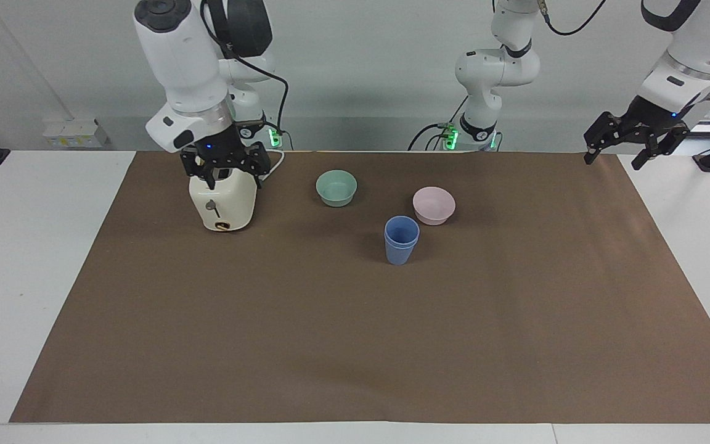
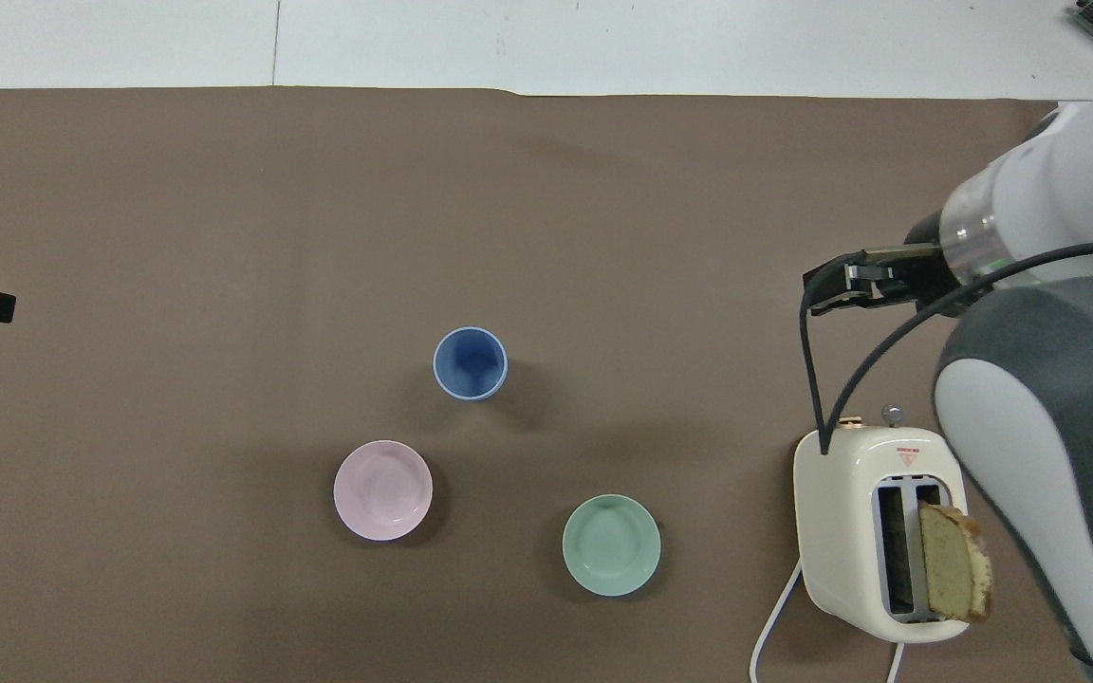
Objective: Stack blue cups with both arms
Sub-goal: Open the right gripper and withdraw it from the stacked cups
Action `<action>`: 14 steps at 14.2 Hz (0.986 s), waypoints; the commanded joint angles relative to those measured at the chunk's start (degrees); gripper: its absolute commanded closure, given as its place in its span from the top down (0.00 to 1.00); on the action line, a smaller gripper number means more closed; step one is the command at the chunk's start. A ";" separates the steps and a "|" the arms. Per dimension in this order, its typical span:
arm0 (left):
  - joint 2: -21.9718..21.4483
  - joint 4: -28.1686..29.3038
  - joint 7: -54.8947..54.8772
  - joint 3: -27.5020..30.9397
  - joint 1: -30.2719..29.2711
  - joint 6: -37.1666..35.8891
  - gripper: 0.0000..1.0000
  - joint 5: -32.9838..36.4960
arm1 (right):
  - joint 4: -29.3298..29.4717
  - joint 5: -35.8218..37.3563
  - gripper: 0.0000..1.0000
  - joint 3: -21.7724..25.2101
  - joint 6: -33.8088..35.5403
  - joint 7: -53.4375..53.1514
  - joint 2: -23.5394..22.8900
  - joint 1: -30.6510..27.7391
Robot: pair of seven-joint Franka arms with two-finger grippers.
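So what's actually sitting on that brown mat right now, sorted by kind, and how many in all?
Matte periwinkle-blue tapered cups, nested one in the other: 2
Small round bowls, mint-green bowl and pale pink bowl: 2
Cream two-slot toaster: 1
Slice of bread standing in the toaster: 1
Total: 6

Stacked cups [image 1: 401, 240] [image 2: 470, 363] upright near the middle of the desk [image 1: 355, 345], one in the other. Two bowls [image 1: 434, 205] [image 2: 383, 490] and [image 1: 336, 188] [image 2: 611, 545] nearer the robots' edge. Toaster [image 1: 222, 203] [image 2: 850, 531] toward the right arm's end, bread [image 2: 953, 562] in one slot, right end effector [image 1: 227, 166] [image 2: 855, 285] above. Left end effector [image 1: 632, 139] over the corner by its own base.
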State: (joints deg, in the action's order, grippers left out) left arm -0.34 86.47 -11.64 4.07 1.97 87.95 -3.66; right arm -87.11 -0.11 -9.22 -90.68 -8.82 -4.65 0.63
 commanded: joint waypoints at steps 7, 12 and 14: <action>-0.80 0.19 0.48 0.15 0.05 -0.85 1.00 -0.12 | -0.77 2.14 1.00 2.28 1.65 6.89 3.32 -5.11; -0.80 0.19 0.48 0.15 0.05 -0.85 1.00 -0.12 | -2.01 -1.90 1.00 2.54 1.64 3.55 4.12 -5.20; -0.80 0.36 0.65 0.06 0.31 -1.11 1.00 -0.12 | -2.01 -2.26 1.00 2.54 1.56 3.37 4.12 -5.03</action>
State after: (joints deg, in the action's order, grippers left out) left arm -0.34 86.47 -11.64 4.06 1.97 87.89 -3.66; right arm -87.42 -0.85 -6.48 -89.35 -4.54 -2.11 -3.82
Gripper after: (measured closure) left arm 0.000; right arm 0.000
